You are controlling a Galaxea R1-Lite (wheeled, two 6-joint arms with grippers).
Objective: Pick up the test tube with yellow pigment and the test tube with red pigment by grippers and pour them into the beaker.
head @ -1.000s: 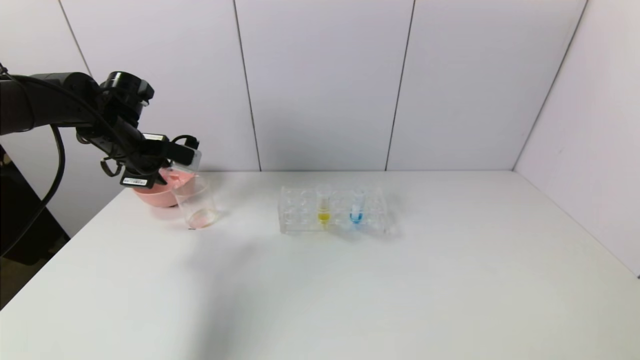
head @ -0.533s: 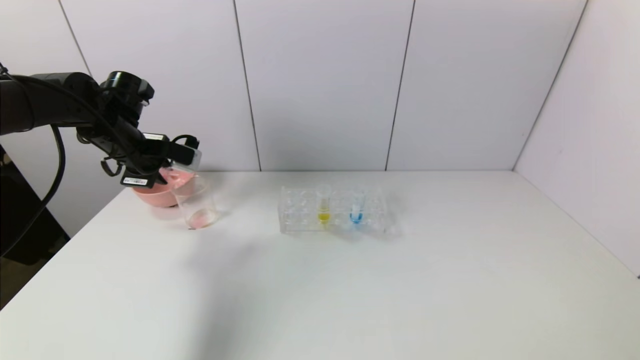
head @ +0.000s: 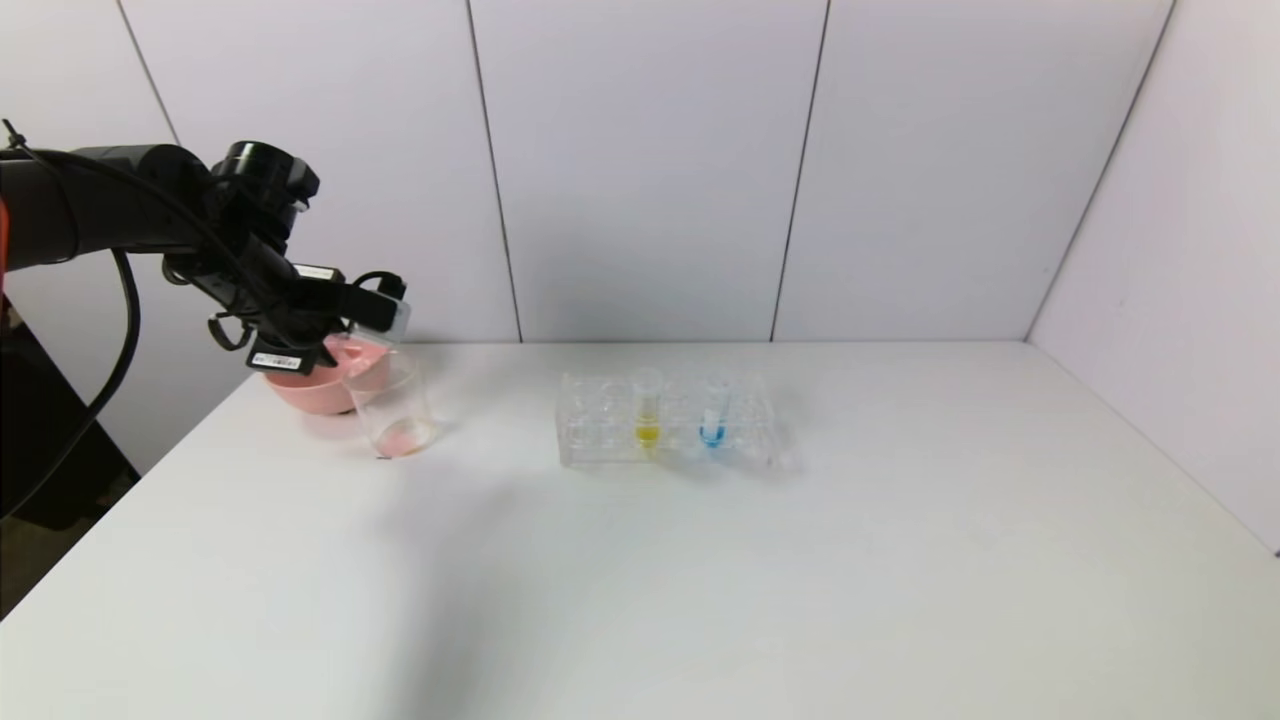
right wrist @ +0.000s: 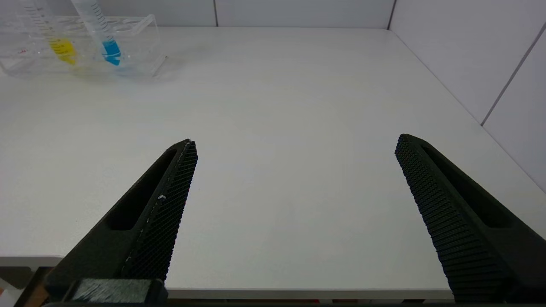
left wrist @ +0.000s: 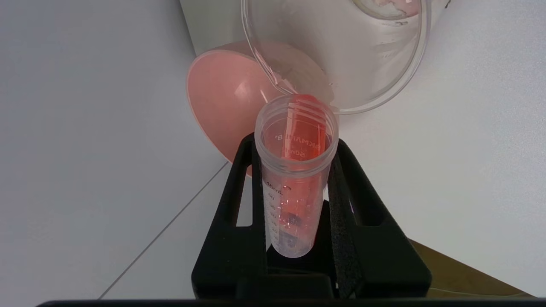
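Observation:
My left gripper (head: pixel 372 310) is shut on the test tube with red pigment (left wrist: pixel 294 179), tilted with its mouth (head: pixel 397 318) over the rim of the beaker (head: pixel 392 405). Red liquid runs along the tube's inside wall toward the mouth, and pinkish-red liquid lies in the beaker's bottom (head: pixel 405 436). In the left wrist view the beaker (left wrist: pixel 384 55) sits just past the tube's mouth. The test tube with yellow pigment (head: pixel 647 410) stands upright in the clear rack (head: pixel 600 425); it also shows in the right wrist view (right wrist: pixel 57 40). My right gripper (right wrist: pixel 294 179) is open and empty at the table's near edge.
A pink bowl (head: pixel 310 385) sits right behind the beaker at the table's far left. A tube with blue liquid (head: pixel 712 412) stands in the rack beside the yellow one. White wall panels close the back and the right side.
The left gripper has stayed nearly still with the red tube. More red liquid has collected in the beaker's bottom.

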